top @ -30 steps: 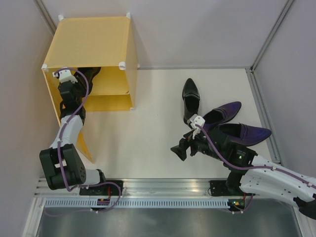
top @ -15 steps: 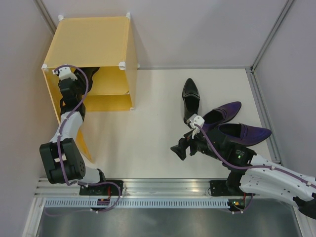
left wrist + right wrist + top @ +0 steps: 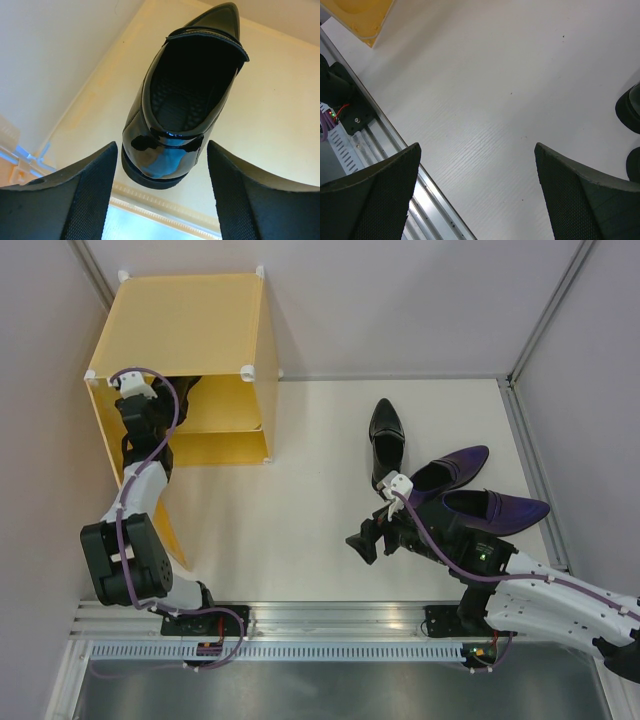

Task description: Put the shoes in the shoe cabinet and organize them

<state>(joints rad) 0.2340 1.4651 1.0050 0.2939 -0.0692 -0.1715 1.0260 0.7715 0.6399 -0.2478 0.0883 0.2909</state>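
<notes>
The yellow shoe cabinet (image 3: 190,325) stands at the back left with its door (image 3: 172,538) swung open. My left gripper (image 3: 160,200) is open at the cabinet's mouth. One glossy black shoe (image 3: 187,95) rests on a yellow surface inside, toe pointing inward. Its heel lies just ahead of my fingers, untouched. The other black shoe (image 3: 386,438) lies on the table. The two purple shoes (image 3: 455,469) (image 3: 502,508) lie to its right. My right gripper (image 3: 364,541) is open and empty above the table, near those shoes.
The open door's corner shows in the right wrist view (image 3: 357,20). A metal rail (image 3: 330,618) runs along the table's near edge. Grey walls close in the table on the left, back and right. A black heel (image 3: 630,107) shows at the right wrist view's edge.
My left wrist has shifted slightly at the cabinet's mouth. The right arm and the shoes on the table have not moved.
</notes>
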